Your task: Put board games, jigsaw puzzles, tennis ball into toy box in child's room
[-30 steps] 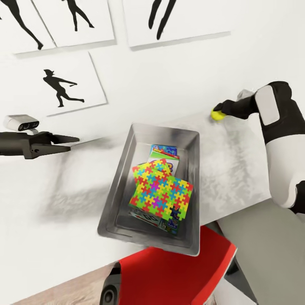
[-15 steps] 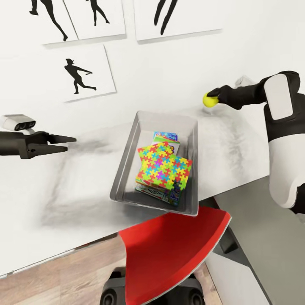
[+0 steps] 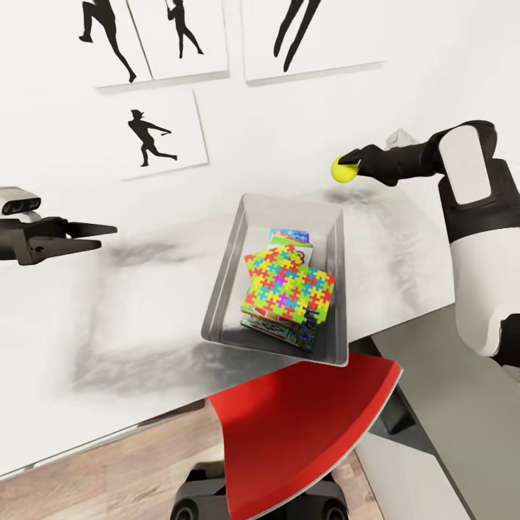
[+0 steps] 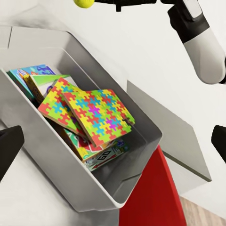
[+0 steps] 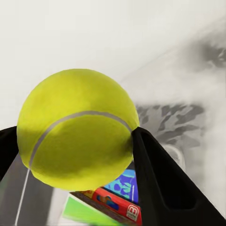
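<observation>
The light grey toy box [image 3: 224,289] [image 4: 56,160] sits on the pale marbled table [image 3: 108,318]. Inside it, two bright jigsaw puzzles [image 3: 289,289] [image 4: 94,113] lie on top of board games [image 3: 289,237] [image 4: 101,155]. My right gripper [image 3: 345,166] is shut on the yellow tennis ball [image 3: 341,170] [image 5: 77,127] [image 4: 84,3], held in the air just beyond the box's far right corner. Out to the left above the table, my left gripper [image 3: 101,237] is open, nothing between its fingers.
A red chair seat [image 3: 303,426] stands at the table's near edge, below the box. White wall with black silhouette pictures [image 3: 155,133] rises behind the table. A grey surface [image 3: 448,390] lies at the lower right.
The right gripper has lifted the tennis ball off the table and carried it left toward the box. The head view has shifted; the left gripper has barely moved.
</observation>
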